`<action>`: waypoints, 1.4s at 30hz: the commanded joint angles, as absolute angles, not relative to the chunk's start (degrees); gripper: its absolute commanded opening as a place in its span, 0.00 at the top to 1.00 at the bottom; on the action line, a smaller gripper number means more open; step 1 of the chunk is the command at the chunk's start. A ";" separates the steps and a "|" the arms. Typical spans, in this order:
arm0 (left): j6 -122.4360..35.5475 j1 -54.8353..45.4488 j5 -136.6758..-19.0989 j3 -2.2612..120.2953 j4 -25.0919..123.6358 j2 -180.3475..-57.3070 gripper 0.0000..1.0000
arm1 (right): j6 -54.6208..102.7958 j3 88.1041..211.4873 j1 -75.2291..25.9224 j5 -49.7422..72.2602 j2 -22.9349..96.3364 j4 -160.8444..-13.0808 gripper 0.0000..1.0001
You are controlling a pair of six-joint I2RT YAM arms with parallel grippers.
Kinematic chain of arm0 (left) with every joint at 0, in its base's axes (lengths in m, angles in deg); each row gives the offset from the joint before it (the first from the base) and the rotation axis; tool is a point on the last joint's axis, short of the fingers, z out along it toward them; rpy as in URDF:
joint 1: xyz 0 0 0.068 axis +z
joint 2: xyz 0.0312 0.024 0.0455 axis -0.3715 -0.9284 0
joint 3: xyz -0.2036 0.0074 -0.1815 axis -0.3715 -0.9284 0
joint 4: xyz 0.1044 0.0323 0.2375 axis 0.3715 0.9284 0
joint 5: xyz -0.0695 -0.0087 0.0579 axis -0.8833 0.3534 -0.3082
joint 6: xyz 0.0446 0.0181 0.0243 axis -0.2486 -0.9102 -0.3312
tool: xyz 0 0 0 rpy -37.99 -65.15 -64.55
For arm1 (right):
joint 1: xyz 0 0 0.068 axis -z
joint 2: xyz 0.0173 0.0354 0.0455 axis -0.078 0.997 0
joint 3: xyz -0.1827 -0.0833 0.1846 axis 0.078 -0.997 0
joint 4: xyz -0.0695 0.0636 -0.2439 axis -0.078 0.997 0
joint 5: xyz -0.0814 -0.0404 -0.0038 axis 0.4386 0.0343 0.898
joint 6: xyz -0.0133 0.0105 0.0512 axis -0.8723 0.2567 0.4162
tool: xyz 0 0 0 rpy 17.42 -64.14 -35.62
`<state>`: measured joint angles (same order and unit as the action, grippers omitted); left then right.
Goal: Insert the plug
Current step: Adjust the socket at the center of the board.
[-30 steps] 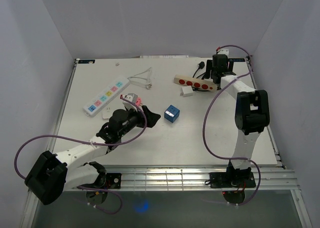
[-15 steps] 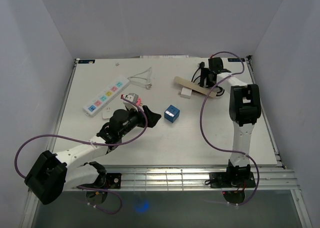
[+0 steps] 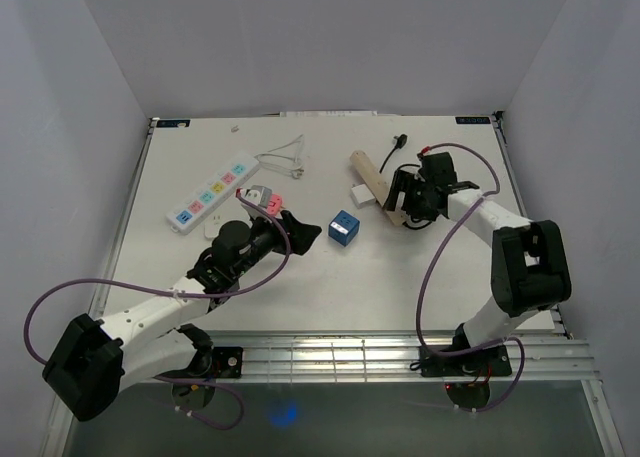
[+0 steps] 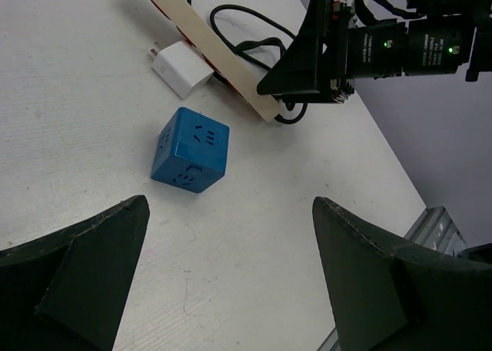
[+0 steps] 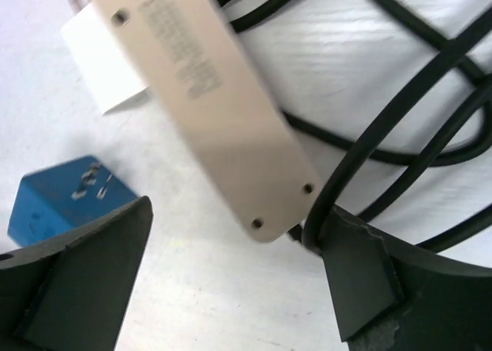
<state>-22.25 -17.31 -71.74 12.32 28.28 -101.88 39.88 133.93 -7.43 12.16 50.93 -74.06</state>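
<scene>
Top external view: the upturned beige power strip (image 3: 372, 180) and its black cord (image 5: 361, 159) crowd the right hand (image 3: 405, 192). That hand's fingers stand wide about the strip's near end, gripping nothing. The white plug (image 3: 361, 192) lies at its 9 o'clock, just beside the strip. The blue socket cube (image 3: 343, 227) sits at 3 o'clock of the left hand (image 3: 298, 227), which is also wide and empty. Bare tabletop (image 3: 400, 277) spreads toward 6 o'clock.
</scene>
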 commanded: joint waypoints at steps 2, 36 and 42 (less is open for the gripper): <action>-23.30 -17.66 -70.42 12.42 29.67 -99.41 0.02 | 41.01 130.07 -14.15 17.64 40.21 -74.64 0.10; -24.61 -17.66 -69.54 14.36 31.34 -102.22 0.02 | 24.03 145.70 -31.22 71.47 66.89 -68.75 0.14; -24.61 -17.66 -69.54 14.53 31.60 -102.22 0.02 | 25.09 145.27 -28.13 62.59 65.93 -68.66 0.70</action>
<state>-24.04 -17.37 -69.77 12.48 30.93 -102.47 22.84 143.92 -29.33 65.60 66.84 -69.12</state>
